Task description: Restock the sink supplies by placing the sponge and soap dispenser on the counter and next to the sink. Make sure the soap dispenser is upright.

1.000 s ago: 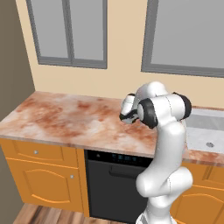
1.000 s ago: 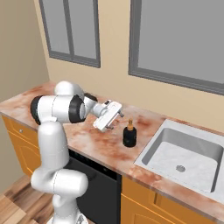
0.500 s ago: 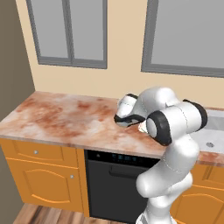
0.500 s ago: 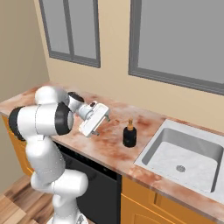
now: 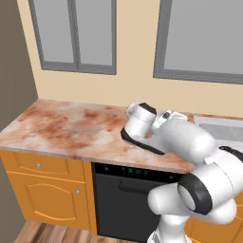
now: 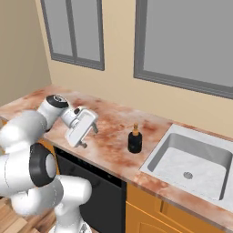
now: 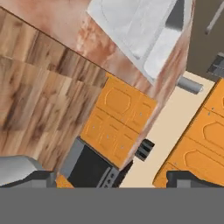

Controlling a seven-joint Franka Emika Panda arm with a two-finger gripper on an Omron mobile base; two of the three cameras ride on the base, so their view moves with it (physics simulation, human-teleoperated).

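A white robot arm reached over the mottled counter [image 6: 113, 123] in a simulated kitchen, its tool [image 6: 87, 136] hanging above the counter's front edge with its jaws spread wide and nothing between them; in the hand view two dark fingertips [image 7: 189, 178] stood well apart at the bottom of the frame. One soap dispenser [image 6: 134, 140], a dark round bottle with a tan pump, stood upright on the counter, to the left of the sink [image 6: 191, 159] and apart from the tool. The sponge could not be made out in any of the pictures. The right base view showed one pale marbled basin with one round drain [image 6: 187, 175]; in the left base view a corner of the sink [image 5: 222, 128] appeared behind the arm at the right edge. Two grey-framed windows hung on the cream wall above the counter, one with two panes [image 6: 75, 32] and one larger [image 6: 186, 43]. One black dishwasher [image 5: 126, 199] sat under the counter beside orange cabinets [image 5: 42, 194], where two small knobs showed on the drawer and the door. The hand view, rolled over, took in wooden flooring [image 7: 35, 92], the sink [image 7: 140, 26] and more orange cabinet fronts [image 7: 118, 127].
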